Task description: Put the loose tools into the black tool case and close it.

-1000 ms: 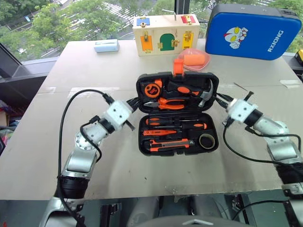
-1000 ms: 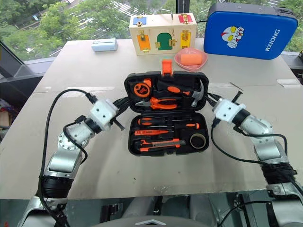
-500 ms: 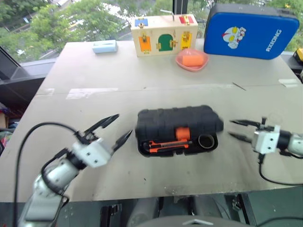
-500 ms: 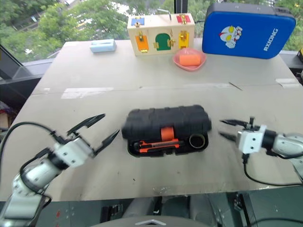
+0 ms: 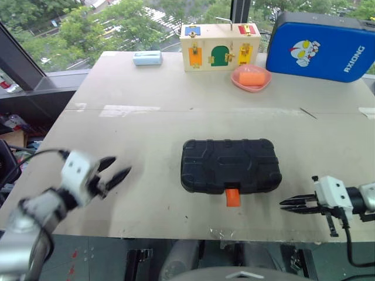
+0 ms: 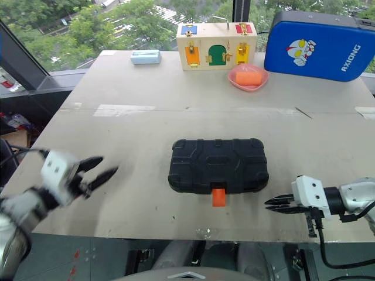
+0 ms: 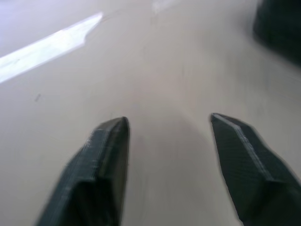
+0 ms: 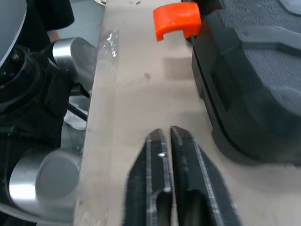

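Left eye view puts the black moulded-plastic tool case at centre frame on the pale wooden table, lid down, with its small orange latch tab sticking out loose from the near edge. No loose tools lie on the table, so I judge the step in hand is fastening that tab. To do it well, one gripper should steady the lid from above while the other presses the tab flat against the case front until it catches; a push from the side alone may slide the case.

The left gripper sits at lower left, fingers spread and empty, well apart from the case. The right gripper sits at lower right, fingers pressed together and empty, near the case's near right corner and pointing toward the tab.

Counted: one black case, one blue cartoon-printed case at upper right, one wooden lock box, one pink dish, one pale blue block at upper left, two grippers.
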### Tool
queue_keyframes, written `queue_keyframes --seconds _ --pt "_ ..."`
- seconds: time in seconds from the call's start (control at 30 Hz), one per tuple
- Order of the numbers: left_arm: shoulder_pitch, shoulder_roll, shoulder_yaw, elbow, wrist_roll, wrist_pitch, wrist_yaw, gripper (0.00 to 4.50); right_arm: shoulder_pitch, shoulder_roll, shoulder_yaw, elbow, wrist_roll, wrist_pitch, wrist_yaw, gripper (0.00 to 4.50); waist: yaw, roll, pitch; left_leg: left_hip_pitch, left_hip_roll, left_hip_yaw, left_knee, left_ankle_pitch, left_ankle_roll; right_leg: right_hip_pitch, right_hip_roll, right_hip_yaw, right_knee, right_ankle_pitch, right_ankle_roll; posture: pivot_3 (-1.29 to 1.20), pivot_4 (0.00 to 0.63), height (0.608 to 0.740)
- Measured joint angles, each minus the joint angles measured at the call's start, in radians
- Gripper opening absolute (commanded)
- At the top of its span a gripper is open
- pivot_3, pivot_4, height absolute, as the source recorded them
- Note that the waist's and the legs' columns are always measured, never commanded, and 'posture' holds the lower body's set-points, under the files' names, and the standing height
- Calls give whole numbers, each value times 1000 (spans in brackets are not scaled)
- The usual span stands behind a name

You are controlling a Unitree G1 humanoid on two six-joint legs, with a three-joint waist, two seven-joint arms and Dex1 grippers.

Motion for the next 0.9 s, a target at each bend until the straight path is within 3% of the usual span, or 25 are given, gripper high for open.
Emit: queue_keyframes --seconds 0.07,0.1,0.23,0.37,0.5,0.6,0.73,0.9 --pt "-238 26 -148 118 14 36 -128 345 -32 21 29 -45 -16 61 -6 0 -6 1 0 1 -2 1 -2 2 -3 0 -1 1 -1 0 0 0 150 735" --pt "-265 25 -166 134 20 37 -138 79 -40 25 33 -53 -17 67 -8 0 -9 1 0 0 -2 1 -2 2 -3 0 -1 1 -2 0 0 0 150 735" --pt "-628 -53 -369 420 142 -15 -279 16 -77 49 49 -154 -23 159 -38 0 -21 -2 1 -3 -3 -1 -2 3 -4 -3 -2 1 -3 0 0 0 150 735" --pt "-772 -135 -495 589 233 -97 -388 16 -89 73 47 -230 -18 238 -80 0 -41 -3 1 -8 -3 -1 -3 2 -5 -8 -2 3 -3 0 1 0 150 735" --pt "-811 -199 -598 699 312 -160 -496 16 -122 100 44 -214 -73 253 -130 0 -54 -4 1 -15 -4 -2 1 3 -5 -15 -1 2 0 0 1 0 150 735" --pt "-800 -180 -617 670 325 -143 -562 16 -163 132 51 -161 -142 246 -146 0 -59 -6 0 -15 -4 -2 1 3 -5 -15 0 2 1 0 1 0 150 735" --pt "-700 -146 -637 499 312 -49 -641 16 -326 210 44 70 -262 234 -234 0 -72 -6 0 -13 -6 0 2 3 -4 -15 -1 6 4 0 2 0 150 735" --pt "-623 -141 -604 363 244 104 -626 16 -332 242 30 142 -312 195 -260 0 -68 -8 0 -16 -5 -3 1 3 -5 -20 -2 4 6 0 1 0 150 735"
